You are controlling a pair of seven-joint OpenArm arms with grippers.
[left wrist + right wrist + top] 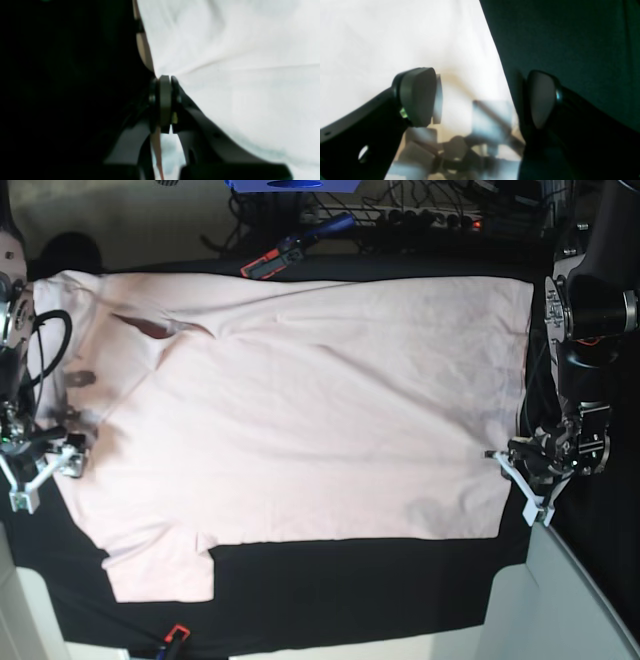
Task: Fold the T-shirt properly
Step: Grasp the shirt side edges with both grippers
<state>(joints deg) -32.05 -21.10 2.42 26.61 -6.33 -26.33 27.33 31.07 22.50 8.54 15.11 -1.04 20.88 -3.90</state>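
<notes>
The pink T-shirt lies flat on the black tabletop. The left gripper has its jaws closed on the shirt's right edge. The right gripper has its jaws wide apart, holding nothing

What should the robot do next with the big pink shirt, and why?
Probably close the right hand on the shirt's edge. The left hand is already shut on the T-shirt at its hem side, while the right hand is open with the cloth's edge between its fingers. Both need a grip before lifting to fold.
</notes>
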